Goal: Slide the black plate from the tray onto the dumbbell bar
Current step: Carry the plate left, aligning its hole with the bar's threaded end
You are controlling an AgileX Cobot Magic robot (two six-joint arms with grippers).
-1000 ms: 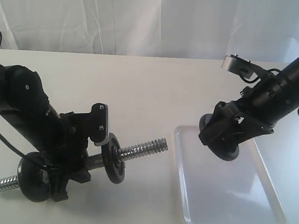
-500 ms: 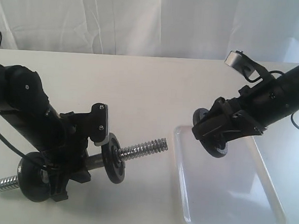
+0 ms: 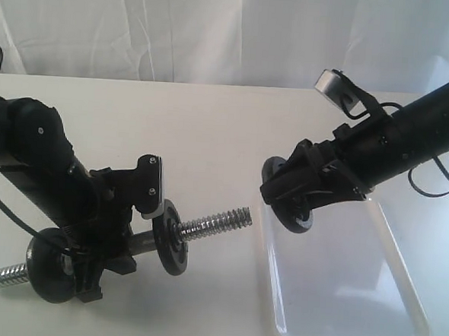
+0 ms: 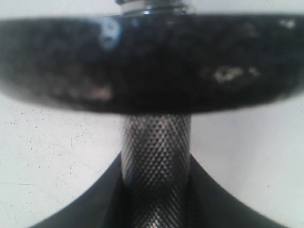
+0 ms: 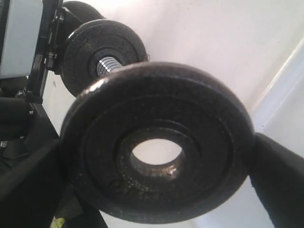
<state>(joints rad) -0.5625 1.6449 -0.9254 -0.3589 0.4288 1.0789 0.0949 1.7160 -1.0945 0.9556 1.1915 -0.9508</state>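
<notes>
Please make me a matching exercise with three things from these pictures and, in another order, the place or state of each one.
Things:
1. black plate
2. tray
3. dumbbell bar

States:
A. gripped by the left gripper
B. white, lying flat on the table
C. held in the air by the right gripper

Pairs: 1-C, 2-B, 3-A

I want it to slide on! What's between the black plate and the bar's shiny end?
The exterior view shows only bare white table and the tray's rim in the gap between the black plate and the bar.
</notes>
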